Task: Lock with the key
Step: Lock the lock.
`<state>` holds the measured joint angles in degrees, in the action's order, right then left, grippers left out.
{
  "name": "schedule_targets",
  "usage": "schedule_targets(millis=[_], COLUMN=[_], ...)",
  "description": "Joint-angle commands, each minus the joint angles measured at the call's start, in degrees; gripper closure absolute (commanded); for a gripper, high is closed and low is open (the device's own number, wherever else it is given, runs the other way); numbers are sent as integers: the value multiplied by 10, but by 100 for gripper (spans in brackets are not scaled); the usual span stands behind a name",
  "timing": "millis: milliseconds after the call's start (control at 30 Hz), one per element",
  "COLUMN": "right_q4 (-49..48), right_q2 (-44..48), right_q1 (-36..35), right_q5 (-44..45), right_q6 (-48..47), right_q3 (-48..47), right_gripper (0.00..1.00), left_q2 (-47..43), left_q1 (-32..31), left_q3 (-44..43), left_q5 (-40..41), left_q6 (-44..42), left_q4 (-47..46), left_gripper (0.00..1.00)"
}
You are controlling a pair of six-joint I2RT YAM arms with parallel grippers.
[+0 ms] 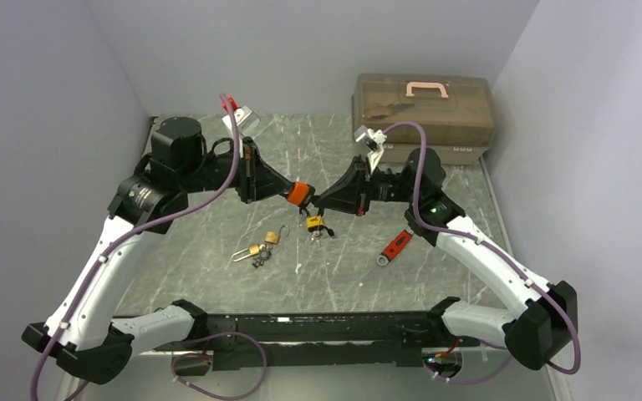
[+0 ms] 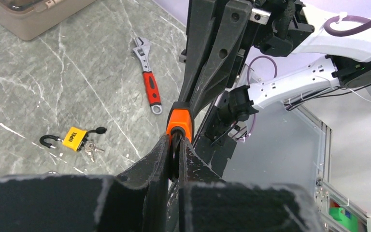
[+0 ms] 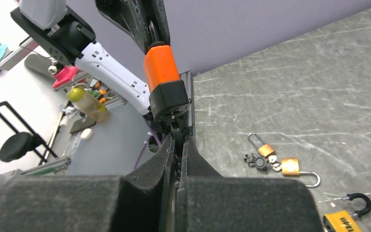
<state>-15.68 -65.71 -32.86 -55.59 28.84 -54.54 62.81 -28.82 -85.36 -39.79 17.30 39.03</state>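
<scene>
An orange padlock [image 1: 301, 194] with a black base hangs in the air between my two grippers, above the table. My left gripper [image 2: 175, 145] is shut on its black shackle [image 2: 175, 153], with the orange body [image 2: 179, 122] sticking out beyond the fingertips. My right gripper [image 3: 178, 142] meets the lock's black base [image 3: 170, 99] from the other side. It is shut on a thin dark key [image 3: 178, 133] that sits at the base, mostly hidden between the pads. In the top view the right gripper [image 1: 318, 203] sits just right of the lock.
A yellow padlock [image 1: 314, 223] with keys lies right under the grippers. Two brass padlocks [image 1: 272, 236] [image 1: 249, 251] lie to its left. A red-handled wrench [image 1: 395, 246] lies to the right. A brown toolbox [image 1: 422, 109] stands at the back right. Grey walls close in both sides.
</scene>
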Motion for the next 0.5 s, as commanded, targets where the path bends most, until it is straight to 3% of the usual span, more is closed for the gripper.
schedule_targets(millis=[0, 333, 467], right_q4=[5, -23, 33], right_q2=[15, 18, 0], right_q1=[49, 77, 85], right_q5=[21, 18, 73], right_q6=[-6, 14, -4], right_q3=[35, 87, 69], right_gripper=[100, 100, 100], left_q2=[-15, -16, -6], left_q1=[32, 62, 66], left_q3=[-53, -39, -23], left_q5=[8, 6, 80], left_q6=[-16, 1, 13], left_q4=[-4, -33, -37], left_gripper=[100, 100, 100])
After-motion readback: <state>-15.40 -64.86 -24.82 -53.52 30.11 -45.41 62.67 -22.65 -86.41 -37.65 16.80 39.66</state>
